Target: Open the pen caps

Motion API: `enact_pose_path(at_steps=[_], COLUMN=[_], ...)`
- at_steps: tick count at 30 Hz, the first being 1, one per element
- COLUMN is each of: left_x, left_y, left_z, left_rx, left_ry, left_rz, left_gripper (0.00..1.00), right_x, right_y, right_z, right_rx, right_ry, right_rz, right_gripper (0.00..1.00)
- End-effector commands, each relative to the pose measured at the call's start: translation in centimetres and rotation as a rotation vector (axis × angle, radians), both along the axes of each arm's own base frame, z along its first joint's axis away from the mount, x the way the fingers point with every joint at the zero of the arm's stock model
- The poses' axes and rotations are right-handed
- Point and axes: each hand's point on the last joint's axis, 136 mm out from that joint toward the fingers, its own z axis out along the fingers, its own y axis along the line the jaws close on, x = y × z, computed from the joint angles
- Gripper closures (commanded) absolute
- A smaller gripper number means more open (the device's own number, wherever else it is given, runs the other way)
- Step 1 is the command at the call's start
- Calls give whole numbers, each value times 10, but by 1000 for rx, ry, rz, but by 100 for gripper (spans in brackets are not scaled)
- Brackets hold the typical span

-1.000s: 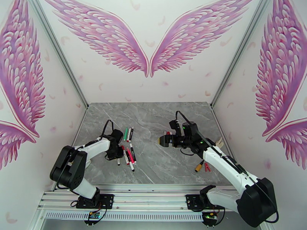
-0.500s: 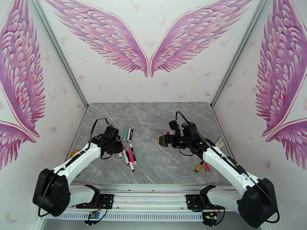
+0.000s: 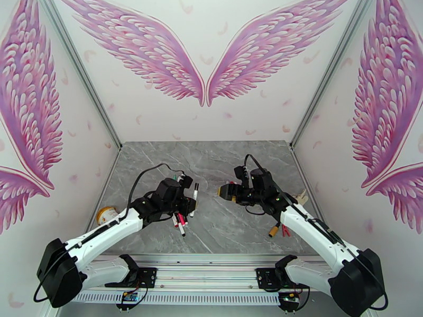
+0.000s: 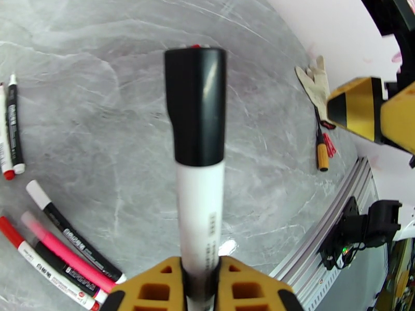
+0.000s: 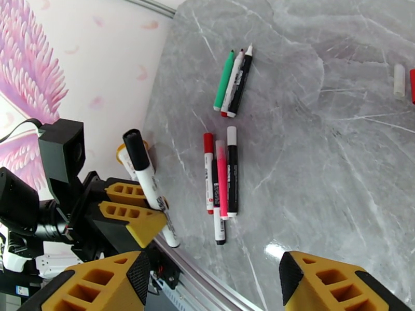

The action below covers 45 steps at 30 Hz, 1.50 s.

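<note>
My left gripper (image 4: pixel 199 283) is shut on a white pen (image 4: pixel 199 213) with a black pen cap (image 4: pixel 196 107), held up off the grey table with the cap pointing away from the wrist. From above, this pen (image 3: pixel 194 196) stands in the left gripper (image 3: pixel 190 204), cap end toward the back of the table. The right gripper (image 5: pixel 212 286) is open, nothing between its fingers, a short gap from the held pen (image 5: pixel 148 185). Several capped pens (image 5: pixel 220 177) lie side by side on the table, with three more pens (image 5: pixel 233 81) farther back.
A stubby orange-and-black cylinder (image 3: pixel 274 230) and a small red piece (image 3: pixel 285 231) lie near the right arm. A pale glove-like object (image 3: pixel 302 196) is at the right edge. A round roll (image 3: pixel 107 214) sits at the left edge. Loose white (image 5: pixel 398 80) and red caps lie apart.
My left arm has lifted the black-capped pen from the pile and swung it right toward the table's middle. The right arm has hardly moved.
</note>
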Motion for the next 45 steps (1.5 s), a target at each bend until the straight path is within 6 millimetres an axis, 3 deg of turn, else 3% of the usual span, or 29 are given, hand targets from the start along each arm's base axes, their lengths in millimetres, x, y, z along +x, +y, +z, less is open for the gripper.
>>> enact_pose_path(at_steps=[1,12,27,38,45], left_x=[-1,-8,-17,-30,-28], left_y=[-25,-57,-77,-82,-83], left_z=[18,14,19,13,13], left_rx=[-37,-45,-34,-2,3], left_ry=[-59,-63,-80,-69,-75], left_rz=[-104,-206,-314,-377,-376], left_gripper=[85,85,87,87,87], right_x=[-8,-7,-1,7,7], right_y=[7,13,21,24,26], right_z=[17,21,8,5,2], right_rx=[53,75,46,38,35], right_ry=[-12,-15,26,23,31], right_rz=[33,35,44,36,45], right_gripper=[31,35,44,59,74])
